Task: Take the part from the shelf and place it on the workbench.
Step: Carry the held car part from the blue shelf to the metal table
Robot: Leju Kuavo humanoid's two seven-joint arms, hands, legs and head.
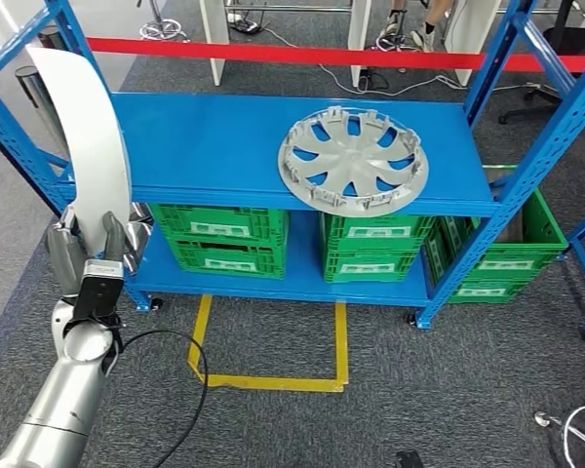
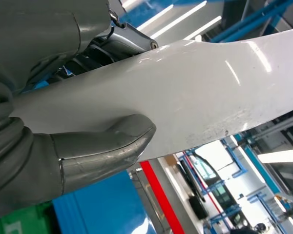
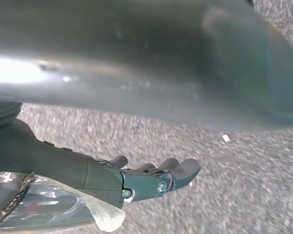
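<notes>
Left robot hand [image 1: 91, 255] clamps white part [image 1: 91, 146], off shelf [image 1: 223, 146], rising above hand. Right robot hand [image 3: 148, 178] hangs, fingers loosely extended, holding nothing. Transport step; next needs turn toward surface.

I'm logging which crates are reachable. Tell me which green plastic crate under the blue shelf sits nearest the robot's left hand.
The leftmost green plastic crate on the lower shelf. It sits just beside the left hand, which holds the curved white panel; the other crates lie further right.
</notes>
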